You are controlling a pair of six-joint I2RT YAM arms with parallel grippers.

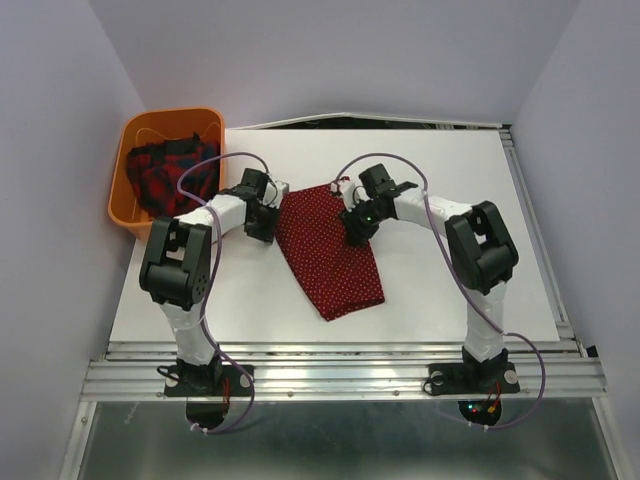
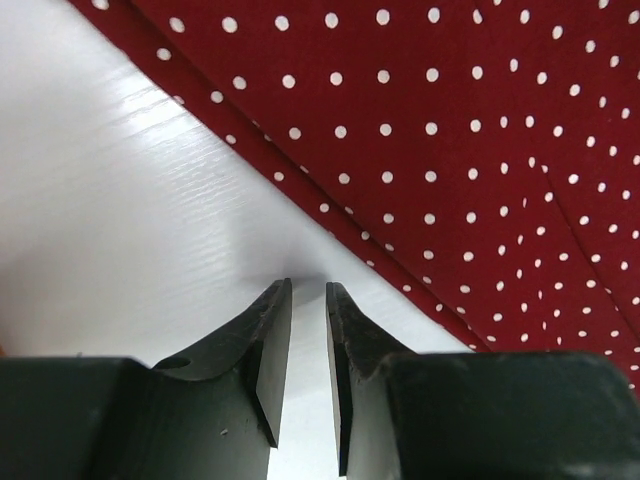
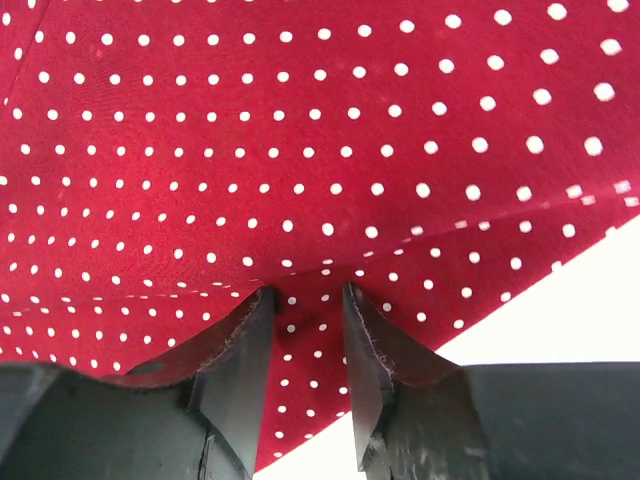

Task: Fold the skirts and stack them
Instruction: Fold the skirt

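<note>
The dark red polka-dot skirt (image 1: 325, 245) lies flat on the white table, narrow end toward me. The plaid skirt (image 1: 165, 170) sits bunched in the orange basket. My left gripper (image 1: 268, 215) is at the polka-dot skirt's left edge. In the left wrist view its gripper (image 2: 308, 285) has jaws only narrowly apart over bare table, with the skirt's hem (image 2: 450, 130) just beyond the tips. My right gripper (image 1: 358, 225) is over the skirt's upper right part. In the right wrist view it (image 3: 308, 290) is partly closed, its tips down on the cloth (image 3: 300, 120), which lies between them.
The orange plastic basket (image 1: 130, 150) stands at the table's far left corner, on the white board (image 1: 450, 300). Lilac walls close in on both sides and the back. The arm cables loop above the skirt's top edge.
</note>
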